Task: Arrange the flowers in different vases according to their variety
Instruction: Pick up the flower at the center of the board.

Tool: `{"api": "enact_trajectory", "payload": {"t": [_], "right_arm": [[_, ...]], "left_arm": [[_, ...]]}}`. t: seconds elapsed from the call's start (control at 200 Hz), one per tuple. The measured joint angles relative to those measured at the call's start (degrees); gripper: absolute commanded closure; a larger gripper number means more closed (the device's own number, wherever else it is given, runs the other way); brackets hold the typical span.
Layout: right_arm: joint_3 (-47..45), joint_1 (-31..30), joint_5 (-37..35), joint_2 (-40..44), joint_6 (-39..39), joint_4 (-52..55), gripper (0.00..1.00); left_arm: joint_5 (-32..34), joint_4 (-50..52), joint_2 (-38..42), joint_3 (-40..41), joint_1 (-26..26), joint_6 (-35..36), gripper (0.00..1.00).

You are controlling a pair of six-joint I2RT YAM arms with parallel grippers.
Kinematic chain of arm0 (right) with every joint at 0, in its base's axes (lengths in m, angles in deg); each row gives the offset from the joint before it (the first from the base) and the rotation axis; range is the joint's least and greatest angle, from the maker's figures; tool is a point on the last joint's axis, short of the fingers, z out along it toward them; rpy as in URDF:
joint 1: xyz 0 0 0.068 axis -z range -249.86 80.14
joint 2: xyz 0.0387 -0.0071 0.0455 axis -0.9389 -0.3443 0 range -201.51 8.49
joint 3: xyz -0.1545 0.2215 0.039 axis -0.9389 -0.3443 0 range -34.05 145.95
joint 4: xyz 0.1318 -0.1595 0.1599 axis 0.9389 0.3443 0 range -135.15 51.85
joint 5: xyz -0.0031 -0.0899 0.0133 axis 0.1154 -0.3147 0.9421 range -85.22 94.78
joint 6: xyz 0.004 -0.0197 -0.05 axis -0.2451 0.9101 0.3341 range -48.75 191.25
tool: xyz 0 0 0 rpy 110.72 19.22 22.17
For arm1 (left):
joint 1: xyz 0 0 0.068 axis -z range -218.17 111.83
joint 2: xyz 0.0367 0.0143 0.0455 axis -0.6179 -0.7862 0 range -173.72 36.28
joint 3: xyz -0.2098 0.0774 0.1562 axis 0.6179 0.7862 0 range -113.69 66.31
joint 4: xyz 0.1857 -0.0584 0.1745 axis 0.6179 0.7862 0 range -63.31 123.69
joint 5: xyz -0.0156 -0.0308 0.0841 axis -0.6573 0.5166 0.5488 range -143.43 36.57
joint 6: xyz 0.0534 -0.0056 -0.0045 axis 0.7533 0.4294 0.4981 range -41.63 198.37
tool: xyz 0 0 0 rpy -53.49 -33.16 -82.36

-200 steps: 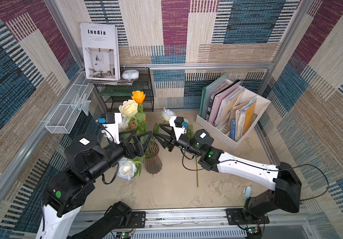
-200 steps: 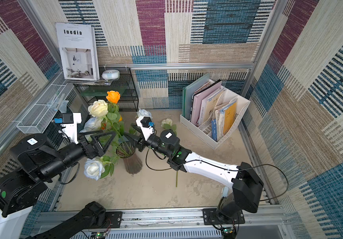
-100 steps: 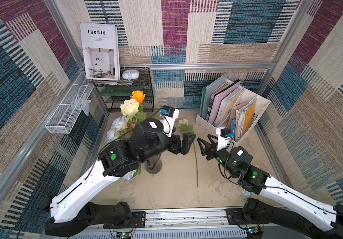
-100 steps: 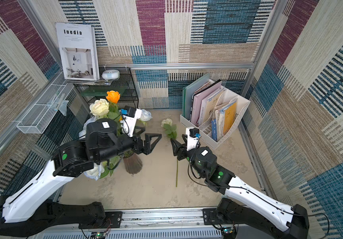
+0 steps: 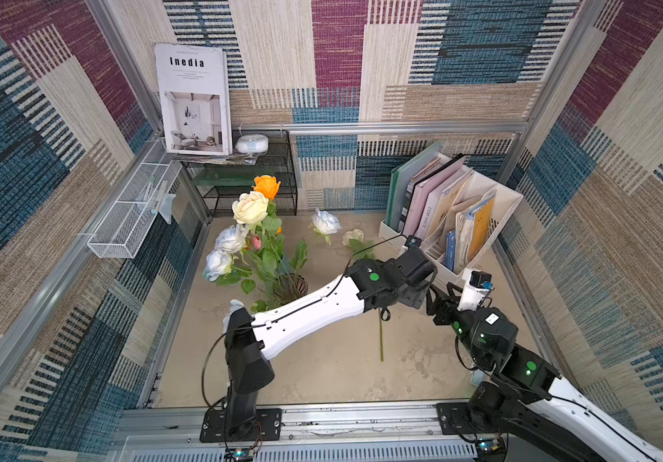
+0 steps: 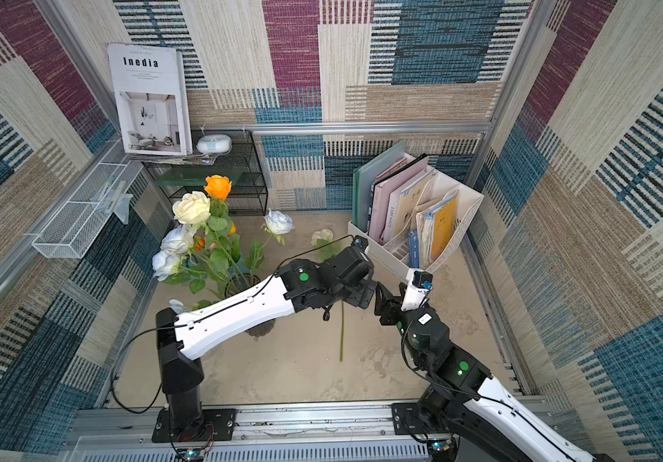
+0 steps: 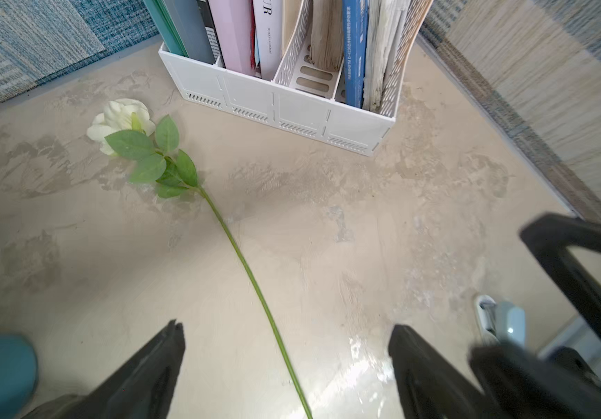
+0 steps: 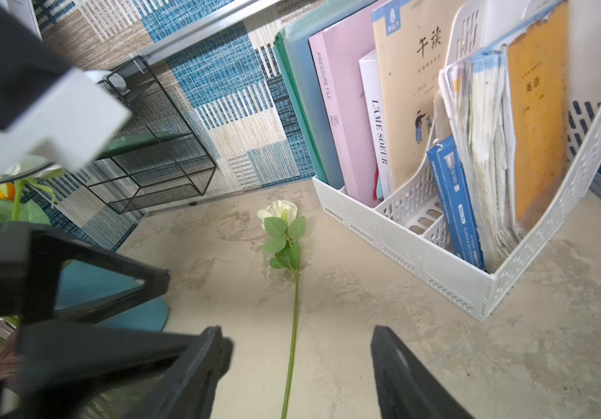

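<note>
A cream rose (image 5: 353, 237) lies on the table, its green stem (image 7: 252, 275) running toward the front. My left gripper (image 7: 286, 344) hovers open over the stem's lower part, which passes below between the fingers. My right gripper (image 8: 301, 341) is open too, facing the same stem (image 8: 293, 312) from the right, close to the left gripper (image 5: 416, 298). The ribbed purple vase (image 5: 290, 286) holds orange (image 5: 266, 186), cream (image 5: 250, 207), pale-blue (image 5: 230, 239) and white (image 5: 325, 222) roses. A blue vase (image 8: 110, 286) stands beside it, mostly hidden by leaves in both top views.
A white file rack (image 5: 448, 236) full of books stands at the back right, close to the rose head. A black wire shelf (image 5: 242, 184) sits at the back left. A small pale object (image 7: 498, 319) lies near the right front edge.
My left arm has swung from the vase on the left across to the lying rose. My right arm has pulled back to the right. Both grippers now face the stem.
</note>
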State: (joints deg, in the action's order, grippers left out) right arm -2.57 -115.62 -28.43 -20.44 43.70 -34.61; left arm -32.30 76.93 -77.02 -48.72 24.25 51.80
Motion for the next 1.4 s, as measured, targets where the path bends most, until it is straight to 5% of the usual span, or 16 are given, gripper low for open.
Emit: {"api": "enact_trajectory", "payload": {"t": [0.195,0.651,0.816,1.192,1.397], "right_arm": [[-0.09,0.07,0.11,1.70,-0.04,2.38,0.32],[-0.11,0.22,0.50,4.55,-0.17,4.79,0.34],[-0.20,0.22,0.68,4.42,-0.15,4.83,0.35],[-0.50,0.28,1.40,3.87,0.02,4.55,0.35],[-1.29,0.37,2.08,3.39,-0.22,4.37,0.35]], "left_arm": [[1.64,3.65,-12.46,-7.50,-3.23,-3.78,0.33],[-4.24,6.45,-31.30,-16.11,-10.99,-13.35,0.44],[-5.51,6.40,-33.92,-18.58,-13.11,-14.36,0.47],[-7.19,6.34,-38.34,-25.90,-16.68,-14.86,1.00],[-10.60,6.62,-35.30,-23.76,-15.85,-14.99,1.00]]}}
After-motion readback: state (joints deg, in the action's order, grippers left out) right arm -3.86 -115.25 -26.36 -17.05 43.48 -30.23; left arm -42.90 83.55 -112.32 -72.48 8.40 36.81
